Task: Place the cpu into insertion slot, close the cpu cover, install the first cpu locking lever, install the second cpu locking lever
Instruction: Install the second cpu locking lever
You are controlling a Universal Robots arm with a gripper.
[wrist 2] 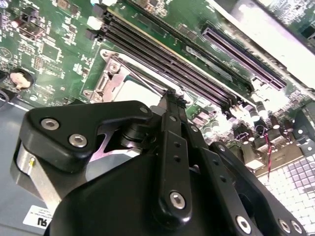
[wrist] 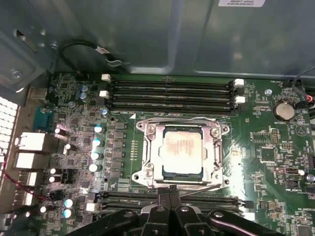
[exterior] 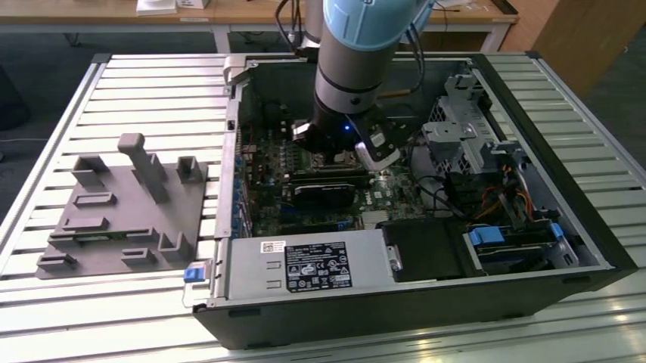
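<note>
The cpu (wrist: 182,152) is sitting mid-frame in the insertion slot (wrist: 147,160) under the cpu cover (wrist: 209,147). The closed, empty claw (wrist: 170,189) is hovering beside a thin, springy-looking lever (wrist: 204,189).

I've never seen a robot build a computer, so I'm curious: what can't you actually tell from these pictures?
- Exterior view: the arm hides the insertion slot.
- Second wrist view: the gripper covers most of the cpu.
- First wrist view: whether the thin levers beside the cpu cover are latched is too fine to tell.
</note>
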